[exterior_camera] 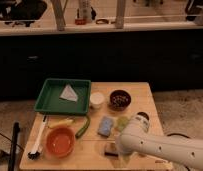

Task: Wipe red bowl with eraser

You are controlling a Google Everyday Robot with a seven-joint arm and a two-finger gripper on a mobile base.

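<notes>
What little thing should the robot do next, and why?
Probably take hold of the eraser. The gripper sits low near the front edge of the table, right by the eraser, which lies flat. The red bowl is apart from both, toward the picture's left, so wiping likely can't start until the eraser is picked up.

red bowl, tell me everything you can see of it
The red bowl is round, shallow, plain orange-red, plastic-looking, upright and seemingly empty. It sits at the front left of the wooden table, in front of the green tray. A white-handled brush lies close on its left, and a green curved item sits just behind to its right. The end effector is apart from it, to its right by the eraser.
</notes>
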